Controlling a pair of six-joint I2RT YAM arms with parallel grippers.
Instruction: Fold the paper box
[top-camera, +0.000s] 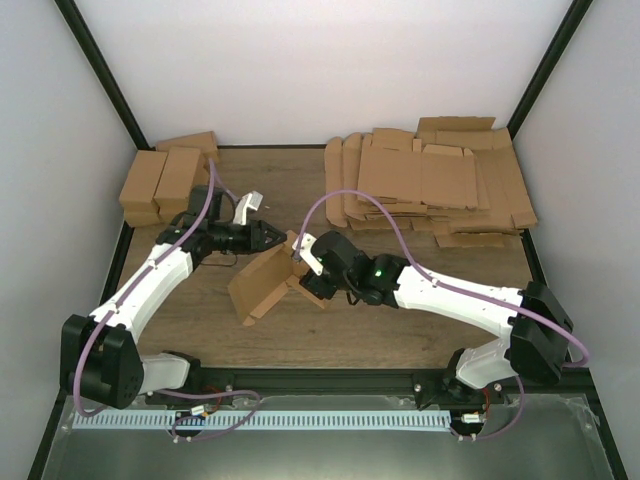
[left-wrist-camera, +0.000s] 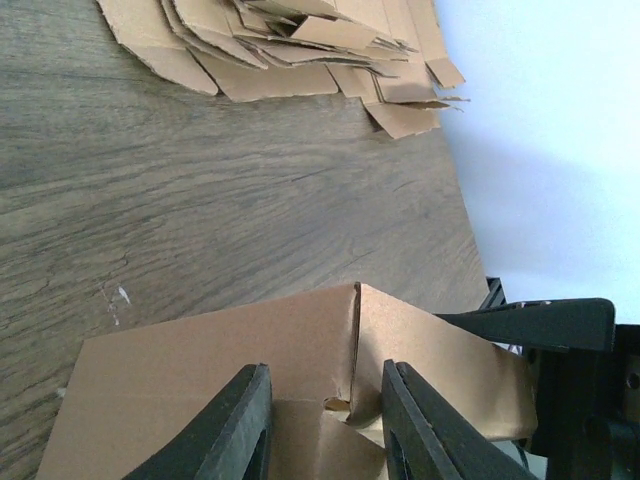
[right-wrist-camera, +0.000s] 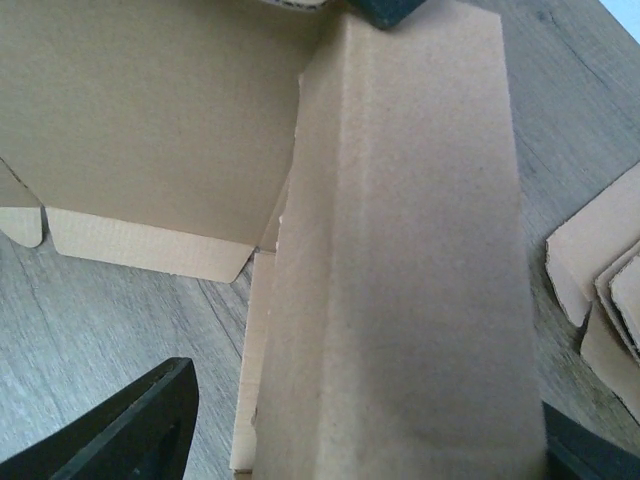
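The paper box (top-camera: 265, 285), a brown die-cut sheet partly folded, stands tilted on the wooden table between the two arms. My left gripper (top-camera: 280, 238) reaches its upper far corner. In the left wrist view the jaws of that gripper (left-wrist-camera: 330, 425) straddle a raised corner of the box (left-wrist-camera: 200, 370), closed on it. My right gripper (top-camera: 303, 266) meets the box's right side. In the right wrist view a long folded panel (right-wrist-camera: 400, 250) fills the space between the wide-open jaws of the right gripper (right-wrist-camera: 370, 440). The left finger (right-wrist-camera: 140, 425) stands apart from the panel.
A heap of flat brown blanks (top-camera: 430, 185) lies at the back right, also seen in the left wrist view (left-wrist-camera: 300, 50). Finished brown boxes (top-camera: 165, 180) stand at the back left. Black frame posts and white walls close in the table.
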